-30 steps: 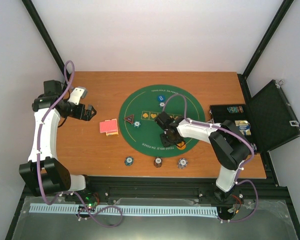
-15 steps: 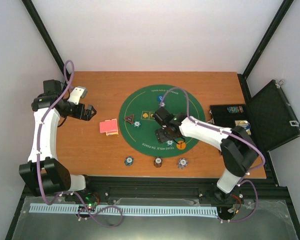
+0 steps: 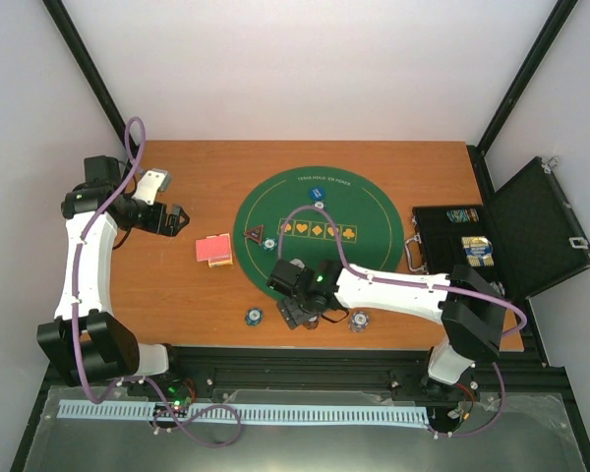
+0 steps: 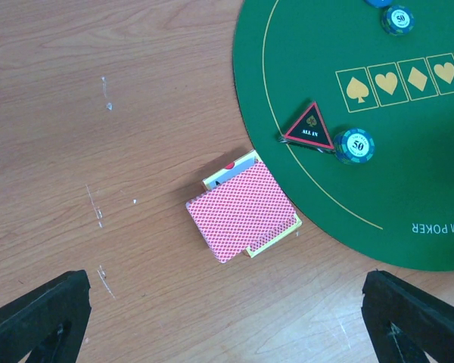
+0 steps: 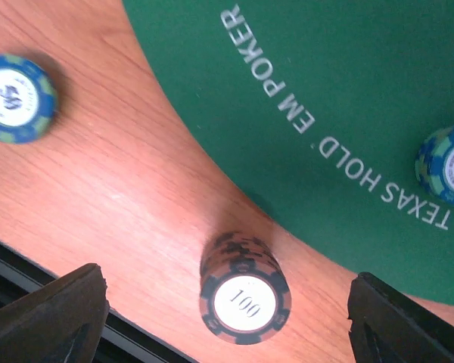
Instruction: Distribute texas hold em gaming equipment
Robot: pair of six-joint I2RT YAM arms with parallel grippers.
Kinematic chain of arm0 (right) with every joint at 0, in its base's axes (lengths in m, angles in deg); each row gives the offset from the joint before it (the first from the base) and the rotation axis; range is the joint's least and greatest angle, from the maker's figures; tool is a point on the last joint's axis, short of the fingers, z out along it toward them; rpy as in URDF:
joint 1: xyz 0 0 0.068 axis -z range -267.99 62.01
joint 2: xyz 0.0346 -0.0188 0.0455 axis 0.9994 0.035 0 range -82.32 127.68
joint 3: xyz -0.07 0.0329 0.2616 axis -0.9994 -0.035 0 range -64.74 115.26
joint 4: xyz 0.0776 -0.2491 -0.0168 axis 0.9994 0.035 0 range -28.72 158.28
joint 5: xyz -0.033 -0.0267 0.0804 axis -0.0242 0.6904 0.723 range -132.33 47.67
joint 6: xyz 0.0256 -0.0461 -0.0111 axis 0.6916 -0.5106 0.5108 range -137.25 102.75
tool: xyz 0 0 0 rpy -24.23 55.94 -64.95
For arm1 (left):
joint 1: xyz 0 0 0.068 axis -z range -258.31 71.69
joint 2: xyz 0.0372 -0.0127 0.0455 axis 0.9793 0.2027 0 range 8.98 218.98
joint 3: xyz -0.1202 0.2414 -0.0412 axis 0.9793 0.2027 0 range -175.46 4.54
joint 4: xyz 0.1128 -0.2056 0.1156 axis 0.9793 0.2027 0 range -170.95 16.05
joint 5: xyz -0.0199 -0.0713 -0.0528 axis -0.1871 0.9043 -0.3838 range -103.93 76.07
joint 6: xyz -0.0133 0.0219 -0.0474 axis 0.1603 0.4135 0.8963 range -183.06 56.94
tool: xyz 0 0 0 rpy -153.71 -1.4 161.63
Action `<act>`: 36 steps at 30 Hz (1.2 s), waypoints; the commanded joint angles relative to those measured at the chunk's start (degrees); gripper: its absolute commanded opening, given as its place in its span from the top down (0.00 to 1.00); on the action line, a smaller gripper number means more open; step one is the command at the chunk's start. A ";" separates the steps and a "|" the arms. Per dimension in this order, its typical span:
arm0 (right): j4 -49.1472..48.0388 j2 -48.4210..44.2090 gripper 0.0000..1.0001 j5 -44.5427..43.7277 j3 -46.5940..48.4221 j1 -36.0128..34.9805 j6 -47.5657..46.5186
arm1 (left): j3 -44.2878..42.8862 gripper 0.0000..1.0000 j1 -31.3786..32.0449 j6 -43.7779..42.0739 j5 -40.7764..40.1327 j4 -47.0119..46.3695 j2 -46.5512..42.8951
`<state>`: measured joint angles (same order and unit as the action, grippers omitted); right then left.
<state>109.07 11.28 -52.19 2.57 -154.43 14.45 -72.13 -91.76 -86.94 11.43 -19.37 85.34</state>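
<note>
A stack of dark chips marked 100 (image 5: 246,299) stands on the wood just off the green mat's near edge. My right gripper (image 5: 231,314) is open above it, one finger on either side, touching nothing. A blue chip stack (image 5: 17,98) stands to its left and a blue chip (image 5: 446,166) lies on the mat. The red-backed cards (image 4: 242,208) lie on their box beside the mat, near the black-red triangular marker (image 4: 310,128) and a blue 50 chip (image 4: 354,146). My left gripper (image 4: 227,325) hangs open and empty, high over the bare wood near the cards.
The round green mat (image 3: 374,211) fills the table's middle, with a blue button disc (image 3: 318,193) at its far side. A further chip stack (image 3: 359,320) stands near the front edge. The open black case (image 3: 531,226) sits at the right edge. The table's black front rail (image 5: 30,280) is close in front of the stack.
My right arm has swung off the mat's middle to the near edge, and its jaws have opened wider; they now stand over the dark chip stack. The left arm has not moved.
</note>
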 commanded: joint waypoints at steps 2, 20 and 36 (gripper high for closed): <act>-0.32 0.33 0.13 0.59 -3.06 -0.02 2.22 | -2.37 0.00 -0.44 -0.75 0.95 1.39 -1.20; -3.35 2.57 0.31 1.87 -6.63 0.37 1.61 | -2.14 0.00 -0.48 -0.82 0.61 1.27 -1.39; -3.77 2.00 0.46 2.02 -7.20 1.66 0.82 | -2.45 0.00 -0.47 -0.46 0.27 1.09 -1.04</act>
<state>105.99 13.40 -50.23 -4.14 -153.16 15.17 -72.15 -91.78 -86.92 11.52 -19.17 85.30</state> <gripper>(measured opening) 0.554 0.996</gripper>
